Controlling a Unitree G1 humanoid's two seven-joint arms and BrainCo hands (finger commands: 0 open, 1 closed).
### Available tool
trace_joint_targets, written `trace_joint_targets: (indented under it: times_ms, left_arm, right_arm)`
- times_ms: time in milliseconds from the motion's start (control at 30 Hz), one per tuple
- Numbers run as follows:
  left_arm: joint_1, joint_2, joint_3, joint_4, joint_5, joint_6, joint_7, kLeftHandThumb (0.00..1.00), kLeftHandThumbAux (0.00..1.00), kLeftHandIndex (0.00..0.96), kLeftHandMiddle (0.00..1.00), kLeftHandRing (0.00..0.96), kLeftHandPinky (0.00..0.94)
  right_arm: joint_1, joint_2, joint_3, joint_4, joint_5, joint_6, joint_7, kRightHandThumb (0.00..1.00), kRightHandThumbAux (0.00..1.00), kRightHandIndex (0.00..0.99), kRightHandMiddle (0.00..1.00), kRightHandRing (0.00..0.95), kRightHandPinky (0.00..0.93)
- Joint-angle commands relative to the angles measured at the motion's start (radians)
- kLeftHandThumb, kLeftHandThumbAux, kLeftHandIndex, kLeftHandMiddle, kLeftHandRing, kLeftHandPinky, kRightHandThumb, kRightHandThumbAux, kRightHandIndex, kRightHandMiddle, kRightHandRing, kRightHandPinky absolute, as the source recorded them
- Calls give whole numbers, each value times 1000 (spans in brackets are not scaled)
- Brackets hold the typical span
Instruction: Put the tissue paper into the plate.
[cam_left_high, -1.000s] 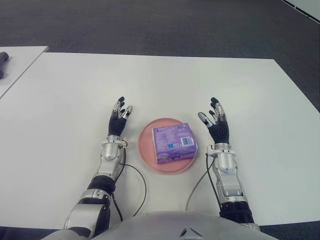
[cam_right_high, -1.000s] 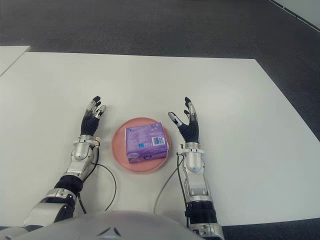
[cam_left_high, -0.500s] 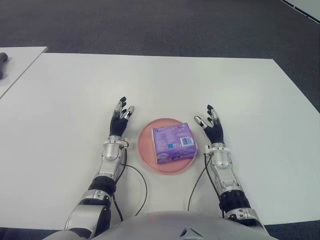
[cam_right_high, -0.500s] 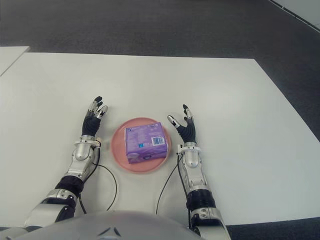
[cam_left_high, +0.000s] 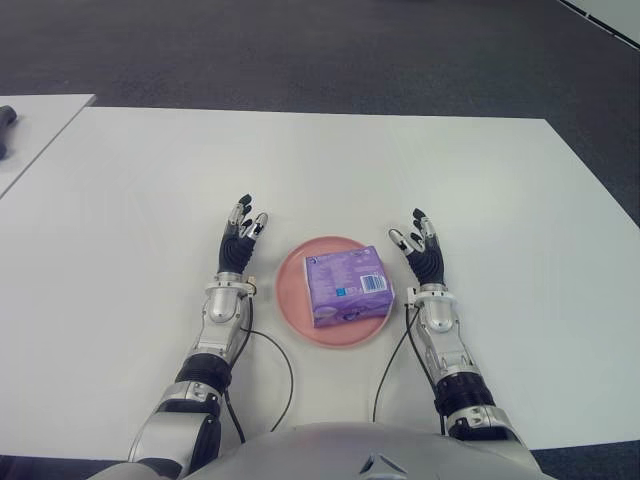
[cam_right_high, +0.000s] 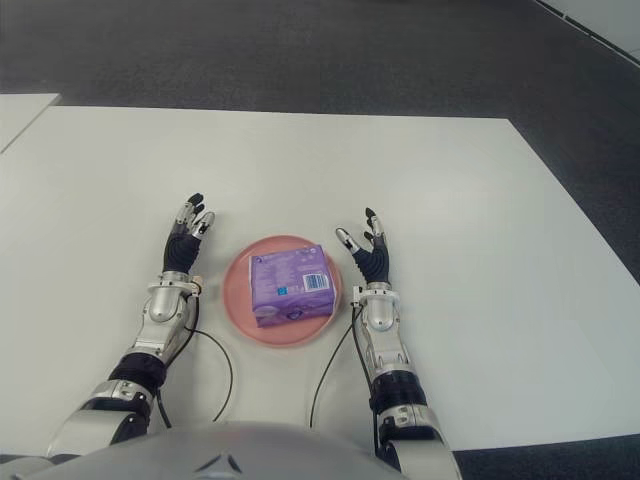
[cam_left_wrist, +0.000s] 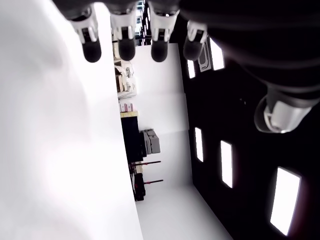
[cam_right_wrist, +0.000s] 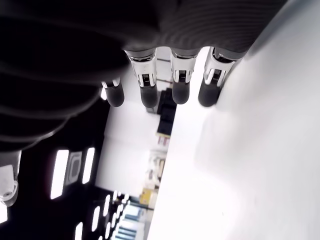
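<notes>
A purple tissue pack (cam_left_high: 347, 285) lies inside the pink plate (cam_left_high: 298, 310) on the white table (cam_left_high: 320, 170), close to my body. My left hand (cam_left_high: 241, 238) shows just left of the plate, fingers stretched out and holding nothing. On the plate's right side is my right hand (cam_left_high: 423, 249), also open and apart from the pack. Both wrist views show straight fingers (cam_left_wrist: 124, 42) with only the table and room behind them.
A second white table (cam_left_high: 30, 125) stands at the far left with a dark object (cam_left_high: 5, 128) on it. Dark carpet (cam_left_high: 320, 50) lies beyond the table's far edge. Thin cables (cam_left_high: 275, 375) run from both wrists back to my body.
My right hand has drawn back toward my body and lowered a little beside the plate. The left hand, the pack and the plate have stayed put.
</notes>
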Motion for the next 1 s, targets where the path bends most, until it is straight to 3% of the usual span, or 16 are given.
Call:
trace_joint_targets:
  times_ms: [33, 467, 1000]
  left_arm:
    - [14, 3, -1, 6, 9, -8, 0, 0, 390, 0, 0, 0, 0]
    - [18, 4, -1, 0, 10, 0, 0, 0, 396, 0, 0, 0, 0]
    - [18, 9, -1, 3, 14, -8, 3, 0, 380, 0, 0, 0, 0]
  right_arm:
    - [-34, -21, -22, 155, 27, -37, 18, 42, 451, 0, 0, 0, 0]
    - [-95, -52, -37, 376, 33, -185, 28, 52, 451, 0, 0, 0, 0]
    - [-127, -54, -36, 451, 35, -261, 19, 49, 472, 0, 0, 0, 0]
